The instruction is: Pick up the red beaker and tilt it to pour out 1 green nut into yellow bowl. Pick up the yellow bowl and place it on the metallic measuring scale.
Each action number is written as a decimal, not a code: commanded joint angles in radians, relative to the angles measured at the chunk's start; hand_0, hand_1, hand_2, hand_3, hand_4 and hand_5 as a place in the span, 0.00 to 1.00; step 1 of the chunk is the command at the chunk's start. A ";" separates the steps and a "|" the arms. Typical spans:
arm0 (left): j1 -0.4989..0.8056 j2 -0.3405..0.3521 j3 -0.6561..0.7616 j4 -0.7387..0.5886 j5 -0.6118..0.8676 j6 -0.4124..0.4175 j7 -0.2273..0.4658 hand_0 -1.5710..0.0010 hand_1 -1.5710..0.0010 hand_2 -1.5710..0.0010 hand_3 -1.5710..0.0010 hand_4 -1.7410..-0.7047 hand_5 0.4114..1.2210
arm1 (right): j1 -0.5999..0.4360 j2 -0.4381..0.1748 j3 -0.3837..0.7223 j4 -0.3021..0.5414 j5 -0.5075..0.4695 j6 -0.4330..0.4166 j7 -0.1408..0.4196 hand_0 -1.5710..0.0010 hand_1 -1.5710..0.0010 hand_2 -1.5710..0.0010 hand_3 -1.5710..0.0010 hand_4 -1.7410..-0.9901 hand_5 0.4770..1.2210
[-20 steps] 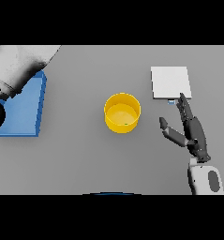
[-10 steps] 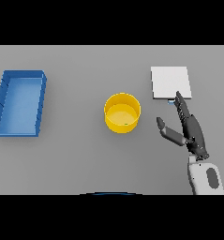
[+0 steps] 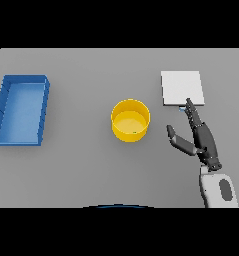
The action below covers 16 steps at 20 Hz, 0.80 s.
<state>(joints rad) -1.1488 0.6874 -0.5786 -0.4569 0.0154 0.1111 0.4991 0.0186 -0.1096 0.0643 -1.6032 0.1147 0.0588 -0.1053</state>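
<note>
Centrally on the grey table (image 3: 81, 170) sits the yellow bowl (image 3: 131, 120), round and upright, with a tiny dark speck on its inner floor near the front wall; whether that speck is a green nut cannot be told. The bowl stands to the left of the right hand (image 3: 202, 139), near it but clearly apart, with bare table between them. The right hand rises from the lower right on a white and grey forearm, its dark fingers (image 3: 193, 114) held straight and together, pointing away from the robot, and its thumb (image 3: 177, 140) spread out sideways toward the bowl. The hand is wide open and holds nothing. Just beyond the fingertips lies the metallic measuring scale (image 3: 181, 88), a flat pale square plate; the tips reach its near edge and seem to overlap it, though whether they touch it cannot be told. Much farther to the left of the hand, past the bowl and well apart from it, lies a blue tray (image 3: 5, 104), a rectangular open box with low walls, its long side running away from the robot.
</note>
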 commanded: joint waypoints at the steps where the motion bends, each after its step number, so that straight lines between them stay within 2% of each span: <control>1: 0.040 0.013 0.008 -0.033 0.026 0.026 0.020 0.00 0.00 0.00 0.06 0.00 1.00 | -0.002 -0.006 -0.004 0.008 0.002 0.001 0.006 1.00 1.00 1.00 1.00 0.58 0.28; 4: 0.149 0.047 -0.004 -0.145 0.072 0.099 0.077 0.00 0.00 0.00 0.03 0.00 1.00 | 0.004 -0.009 0.000 -0.004 0.002 0.004 -0.001 1.00 1.00 1.00 1.00 0.58 0.31; 7: 0.251 0.096 -0.022 -0.295 0.107 0.173 0.106 0.00 0.00 0.00 0.10 0.00 1.00 | 0.011 -0.010 0.004 0.008 0.012 0.004 -0.014 1.00 1.00 1.00 1.00 0.57 0.33; 10: 0.303 0.125 -0.047 -0.363 0.157 0.218 0.109 0.00 0.00 0.00 0.15 0.00 1.00 | 0.010 -0.011 0.006 -0.007 0.022 -0.007 -0.006 1.00 1.00 1.00 1.00 0.55 0.33; 12: 0.324 0.134 -0.074 -0.392 0.192 0.255 0.109 0.00 0.00 0.00 0.16 0.00 0.91 | -0.002 -0.008 0.003 0.001 0.015 -0.007 0.008 1.00 1.00 1.00 1.00 0.54 0.33; 13: 0.343 0.142 -0.089 -0.417 0.207 0.275 0.109 0.00 0.00 0.00 0.13 0.06 0.86 | 0.002 0.001 0.010 0.007 0.021 -0.009 0.000 1.00 1.00 1.00 1.00 0.54 0.34; 15: 0.369 0.163 -0.122 -0.468 0.252 0.289 0.108 0.00 0.00 0.00 0.08 0.15 0.68 | -0.002 -0.012 0.005 0.001 0.024 -0.010 0.000 1.00 1.00 1.00 1.00 0.55 0.34; 16: 0.389 0.171 -0.140 -0.504 0.273 0.308 0.108 0.00 0.00 0.00 0.19 0.23 0.60 | -0.006 -0.007 0.008 -0.003 0.023 -0.011 0.002 1.00 1.00 1.00 1.00 0.55 0.34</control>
<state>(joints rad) -0.7591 0.8572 -0.7190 -0.9611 0.2917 0.4216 0.6051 0.0129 -0.1163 0.0727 -1.6066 0.1376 0.0482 -0.1048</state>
